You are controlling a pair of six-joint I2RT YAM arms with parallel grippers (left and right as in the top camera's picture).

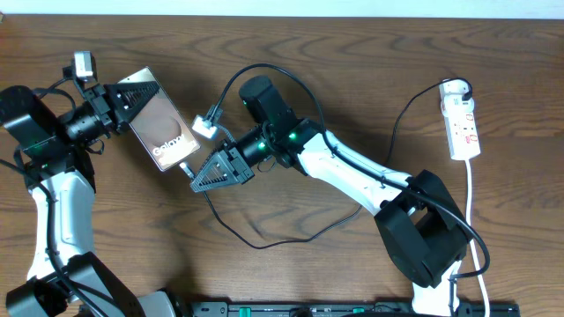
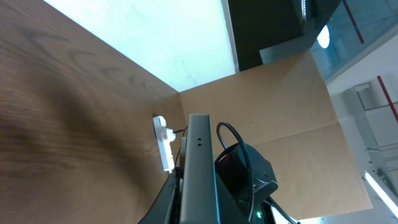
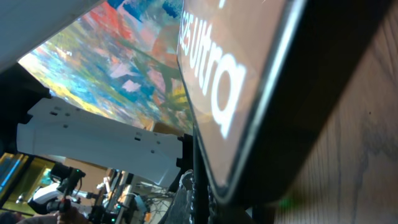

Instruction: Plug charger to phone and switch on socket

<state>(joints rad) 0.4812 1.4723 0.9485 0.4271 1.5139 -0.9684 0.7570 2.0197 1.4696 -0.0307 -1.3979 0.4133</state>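
Observation:
My left gripper (image 1: 123,99) is shut on the top end of the phone (image 1: 163,132), holding it tilted with the screen text facing up. The left wrist view shows the phone's edge (image 2: 199,162) between the fingers. My right gripper (image 1: 197,174) is at the phone's lower end, shut on the plug tip of the charger. The charger's black cable (image 1: 264,245) loops across the table towards the socket (image 1: 463,123) at the far right. The right wrist view shows the phone's screen (image 3: 230,74), very close. The plug tip and the phone's port are hidden.
The socket's white cord (image 1: 473,220) runs down the right side to the front edge. The socket also shows in the left wrist view (image 2: 163,142), beyond the phone. A second black cable loop (image 1: 231,86) arches over my right arm. A cardboard wall (image 2: 280,106) stands behind.

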